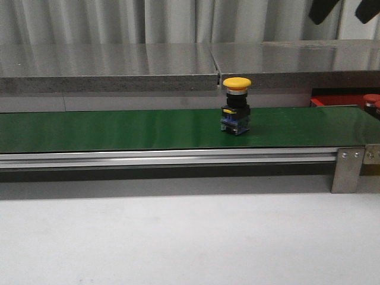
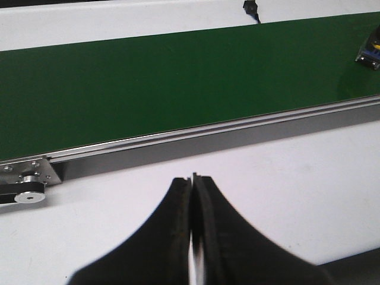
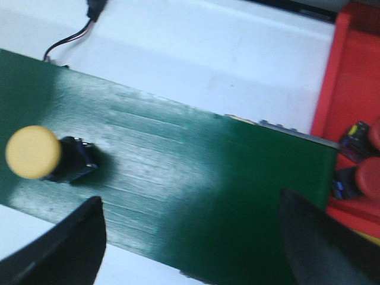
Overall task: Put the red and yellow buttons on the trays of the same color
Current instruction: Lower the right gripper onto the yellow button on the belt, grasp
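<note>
Yellow button upright on the green belt, with the red tray at the belt's right end.

1 yellow button (image 1: 236,105), its domed yellow cap over a dark base, stands upright on the dark green belt (image 1: 119,129), right of the belt's middle and about midway between its near and far edges. The red tray (image 3: 350,89) lies just past the belt's right end; at least 2 red buttons (image 3: 363,178) rest in it, partly cut off by the picture edge. The left gripper (image 2: 193,181) hangs over the white table (image 1: 178,237) on the near side of the belt, its 2 fingers pressed together and holding nothing. The right gripper (image 3: 190,237) hovers above the belt between button and tray, its fingers (image 3: 77,237) spread wide apart and empty.
</note>
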